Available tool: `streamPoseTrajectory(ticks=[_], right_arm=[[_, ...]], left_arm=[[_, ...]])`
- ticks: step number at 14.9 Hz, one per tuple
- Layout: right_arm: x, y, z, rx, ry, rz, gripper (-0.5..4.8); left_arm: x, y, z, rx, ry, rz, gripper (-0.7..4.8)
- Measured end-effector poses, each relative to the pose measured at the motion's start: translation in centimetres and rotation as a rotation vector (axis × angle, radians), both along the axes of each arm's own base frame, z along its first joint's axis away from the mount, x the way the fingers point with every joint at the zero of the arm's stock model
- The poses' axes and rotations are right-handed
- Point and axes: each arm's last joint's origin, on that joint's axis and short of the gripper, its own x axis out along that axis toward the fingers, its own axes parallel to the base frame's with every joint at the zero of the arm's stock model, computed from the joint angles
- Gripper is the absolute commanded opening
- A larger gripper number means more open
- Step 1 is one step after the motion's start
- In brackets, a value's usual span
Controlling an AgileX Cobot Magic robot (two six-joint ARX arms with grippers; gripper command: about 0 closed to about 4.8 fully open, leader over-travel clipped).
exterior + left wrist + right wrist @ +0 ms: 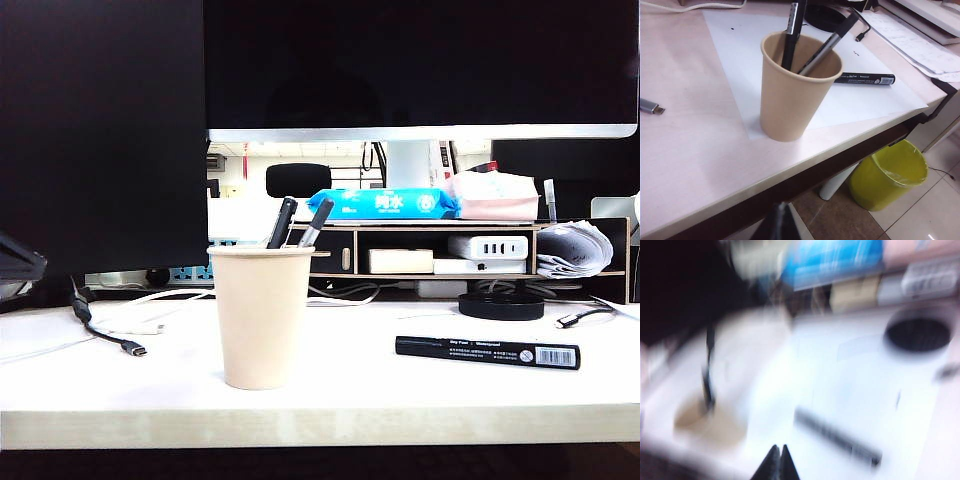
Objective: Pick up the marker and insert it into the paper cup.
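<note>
Black marker (pixel 487 352) flat near desk (pixel 320 425) front edge, apart from paper cup (pixel 261 316). Right gripper (pixel 776 460) pressed together above, likely approaching. Left gripper (pixel 776 225) low off desk edge, fully shut.

Right wrist view heavily motion-blurred; exterior, left wrist views sharp, bright, w/ soft shadows.

Pale wooden table (pixel 330 425) — bearing a white paper sheet (pixel 850 100), upright paper cup (pixel 260 318), flat-lying marker (pixel 487 351), and cable (pixel 105 335).
</note>
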Motion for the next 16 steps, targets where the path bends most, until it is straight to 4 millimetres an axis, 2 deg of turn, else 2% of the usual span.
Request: streamPoseTrajectory(ticks=[1,3,4,5,6,8,9,10,12,14,16], right_arm=[[2.6,0.5,2.3,-0.074,0.046,0.079,-0.03],[6.1,1.9,3.7,-0.191,0.061,0.188,-0.03],[8.1,2.9,3.5,-0.248,0.118,0.267,-0.03],[10.8,4.7,3.1,-0.335,0.186,0.382,-0.03],[12.2,5.7,2.7,-0.384,0.217,0.440,-0.03],[15.7,9.6,0.9,-0.595,0.327,0.570,-0.03],[16.7,10.5,0.4,-0.653,0.348,0.586,-0.01],[18.6,12.0,-0.6,-0.743,0.396,0.598,-0.01],[19.9,13.6,-1.7,-0.843,0.447,0.616,0.01],[20.1,14.4,-1.8,-0.877,0.431,0.635,1.14],[20.0,14.4,-1.8,-0.890,0.426,0.638,1.16]], left_arm=[[0.0,0.0,0.0,0.000,0.000,0.000,-0.05],[0.0,0.0,0.0,0.000,0.000,0.000,-0.05],[0.0,0.0,0.0,0.000,0.000,0.000,-0.05],[0.0,0.0,0.0,-0.001,0.000,0.000,-0.05],[0.0,0.0,0.0,0.000,0.000,0.000,-0.05],[0.0,0.0,0.0,0.000,0.000,0.000,-0.05],[0.0,0.0,0.0,0.000,0.000,0.000,-0.05],[0.0,0.0,0.0,0.000,0.000,0.000,-0.05],[0.0,0.0,0.0,0.000,0.000,0.000,-0.05],[0.0,0.0,0.0,0.000,0.000,-0.001,-0.05],[0.0,0.0,0.0,0.000,0.000,-0.001,-0.05]])
